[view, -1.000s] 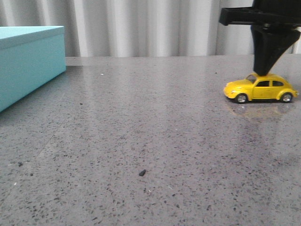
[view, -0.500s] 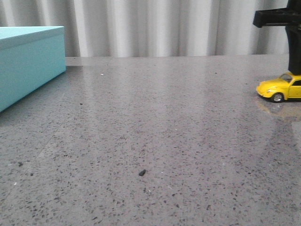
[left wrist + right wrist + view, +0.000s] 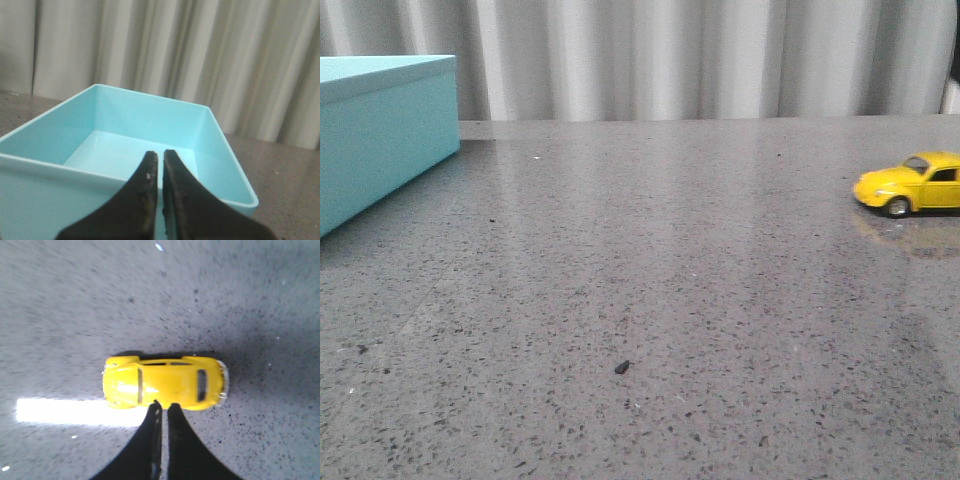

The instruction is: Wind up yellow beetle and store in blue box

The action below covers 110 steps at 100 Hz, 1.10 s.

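Yellow beetle (image 3: 912, 186) loose on grey table (image 3: 650, 290), well apart from open blue box (image 3: 125, 145); right gripper (image 3: 161, 412) pressed together, empty, directly above the roof, rising away after pressing and winding; left gripper (image 3: 160, 162) closed, empty, over the box.

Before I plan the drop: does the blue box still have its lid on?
No. The left wrist view looks straight into the blue box, showing its open top, inner walls and bare floor with no lid.

Grey speckled desk (image 3: 650, 300) backed by pale pleated curtain (image 3: 650, 55); glossy surface lit by soft, even light; dark crumb (image 3: 622, 367) seen near front.
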Tool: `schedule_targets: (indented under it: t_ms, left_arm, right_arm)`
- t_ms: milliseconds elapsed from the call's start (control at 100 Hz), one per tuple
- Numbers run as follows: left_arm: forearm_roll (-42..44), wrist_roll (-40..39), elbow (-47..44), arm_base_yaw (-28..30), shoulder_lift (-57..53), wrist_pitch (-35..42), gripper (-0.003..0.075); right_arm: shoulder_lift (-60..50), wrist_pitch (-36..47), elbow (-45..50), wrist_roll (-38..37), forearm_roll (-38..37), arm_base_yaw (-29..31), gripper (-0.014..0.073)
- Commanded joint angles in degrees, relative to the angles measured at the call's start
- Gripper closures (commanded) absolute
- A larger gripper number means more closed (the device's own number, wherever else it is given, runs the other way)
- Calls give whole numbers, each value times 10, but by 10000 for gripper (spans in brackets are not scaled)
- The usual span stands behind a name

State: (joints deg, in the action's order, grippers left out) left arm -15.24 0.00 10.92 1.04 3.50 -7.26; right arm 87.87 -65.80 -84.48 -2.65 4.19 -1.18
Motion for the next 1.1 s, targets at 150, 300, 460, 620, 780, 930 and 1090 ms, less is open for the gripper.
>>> schedule_targets:
  t_ms: [150,300,460,620,780,930,1090]
  left_arm:
    - [-5,-8,15,2,11,62,741]
    - [-7,-8,15,2,11,77,741]
    - [-7,-8,15,2,11,101,741]
    - [-7,-8,15,2,11,99,741]
    - [-7,-8,25,2,11,66,741]
    - [-7,-8,48,2,12,30,741]
    - [-7,-8,79,2,24,-4,741]
  right_arm:
    - [-72,26,-18,13,12,-4,654]
    - [-78,23,-18,27,23,-4,654]
    - [-82,34,-18,27,25,-10,654]
    - [-86,53,-18,27,25,-34,654]
    - [-91,79,-18,32,25,-60,654]
    - [-102,111,-18,32,25,-74,654]
    - [-113,121,-18,33,25,-77,654]
